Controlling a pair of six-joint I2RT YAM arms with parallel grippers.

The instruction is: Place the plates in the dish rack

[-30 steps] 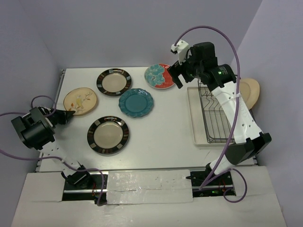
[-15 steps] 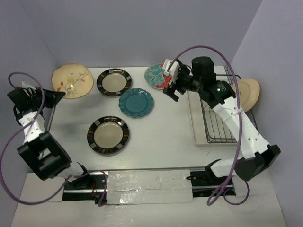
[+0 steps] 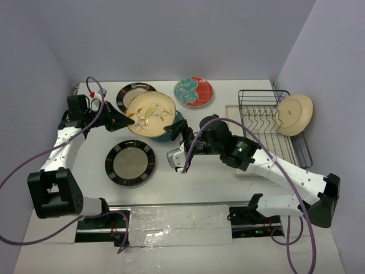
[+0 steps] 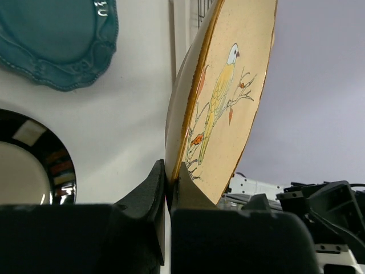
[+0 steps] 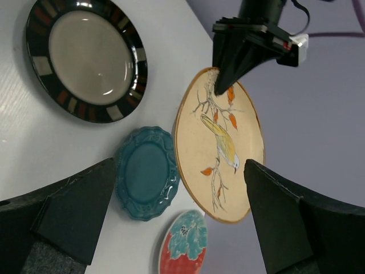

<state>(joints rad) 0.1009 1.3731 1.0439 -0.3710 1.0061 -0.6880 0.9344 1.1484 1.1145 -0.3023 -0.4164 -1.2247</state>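
Note:
My left gripper (image 3: 122, 120) is shut on the rim of a cream-tan plate with a painted bird (image 3: 151, 113) and holds it tilted above the table's middle. In the left wrist view the jaws (image 4: 171, 174) pinch its lower edge (image 4: 228, 97). My right gripper (image 3: 178, 132) is open and empty, just right of that plate; its view shows the bird plate (image 5: 219, 148) between its spread fingers (image 5: 74, 211). The scalloped teal plate (image 3: 178, 121) lies mostly hidden under it. Two striped plates (image 3: 130, 162) (image 3: 130, 91) and the red flowered plate (image 3: 194, 91) lie flat. Another cream plate (image 3: 295, 114) stands in the dish rack (image 3: 259, 137).
The rack sits on its cream tray (image 3: 235, 154) at the right side of the table. Purple cables loop over both arms. The left table edge (image 3: 74, 91) is close behind the left arm.
My left arm has carried the bird plate from the far left back corner to the table's middle. My right arm has swung from the red plate down toward the bird plate.

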